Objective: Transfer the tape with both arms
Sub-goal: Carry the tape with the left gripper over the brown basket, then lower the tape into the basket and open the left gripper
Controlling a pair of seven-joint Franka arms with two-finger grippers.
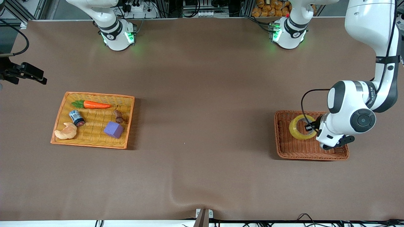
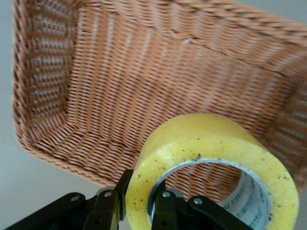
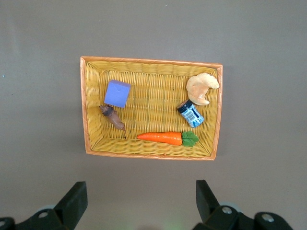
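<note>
So we count two baskets on the table. The brown wicker basket sits toward the left arm's end, and the yellow basket sits toward the right arm's end.

There's just one tape, a yellow roll, and it's at the brown basket. In the left wrist view it's tilted up with the basket floor showing under it, though we can't tell if it still touches the weave.

The yellow basket has five things in it: one carrot, one small can, one croissant, one purple block and one little brown thing we can't really identify. Carrot lies along the edge farther from the front camera, and croissant and block sit nearer it.

Now the pincers. The left gripper is clamped on the tape's wall, one finger inside the core and the other on the outside, so it's narrowed down to the thickness of the roll.

The right gripper is spread wide with nothing between its fingers. In its wrist view it hangs high above the table beside the yellow basket, just waiting.
</note>
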